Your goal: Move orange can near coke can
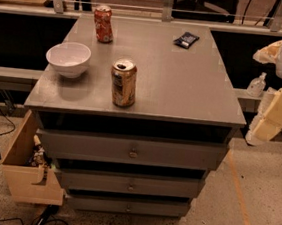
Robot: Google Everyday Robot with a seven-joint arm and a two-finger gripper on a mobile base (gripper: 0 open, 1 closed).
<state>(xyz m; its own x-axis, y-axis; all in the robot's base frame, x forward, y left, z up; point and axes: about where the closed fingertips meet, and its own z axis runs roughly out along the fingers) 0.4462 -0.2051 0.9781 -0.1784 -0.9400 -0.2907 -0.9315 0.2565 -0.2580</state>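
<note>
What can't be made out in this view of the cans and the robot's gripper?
All in the camera view:
- gripper, right of the table: partly cut off by the right edge.
- orange can: label print too blurred to read.
- dark packet at the back: too small to identify.

orange can (123,82) front-ctr | coke can (103,23) back-left, apart | hand (271,120) far rt, off table (184,79)

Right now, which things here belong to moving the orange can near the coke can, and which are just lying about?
Job: orange can, front centre; coke can, back left; pincer, off the right edge.
Lying about: white bowl; dark packet; small bottle.
</note>
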